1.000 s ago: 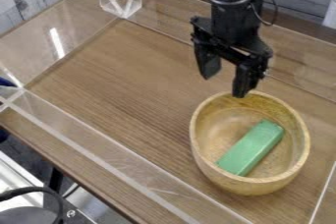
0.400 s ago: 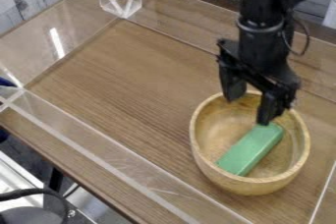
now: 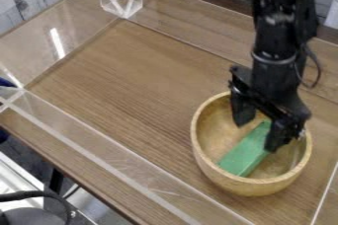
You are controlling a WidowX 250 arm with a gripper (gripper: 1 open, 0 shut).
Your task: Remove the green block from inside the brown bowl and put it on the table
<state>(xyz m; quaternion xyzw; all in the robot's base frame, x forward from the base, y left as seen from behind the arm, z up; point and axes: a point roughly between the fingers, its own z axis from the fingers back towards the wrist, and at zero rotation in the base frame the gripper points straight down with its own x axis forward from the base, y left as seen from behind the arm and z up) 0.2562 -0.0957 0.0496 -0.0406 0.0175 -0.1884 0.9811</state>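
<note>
Table (image 3: 119,81): wood-grain top walled in low clear acrylic; you had bare surface toward its left and far edges for the set-down.
Bowl (image 3: 211,155): the brown bowl sat near the table's near right corner. Thick wooden rim, upright; judged stable enough not to tip under a light lift from inside.
Bowl contents: one item only, the green block (image 3: 246,154), lying flat and slanted across the bottom, upper end under the fingers.
Gripper (image 3: 270,127): pointed straight down inside the rim, fingers spread wide, straddling the block's upper end; contact could not be told.
Block handling: judged light, rigid, smooth-faced, not fragile.
Hold point: you should have pinched across the narrow width, nearer mid-length, to stop it swinging.
</note>
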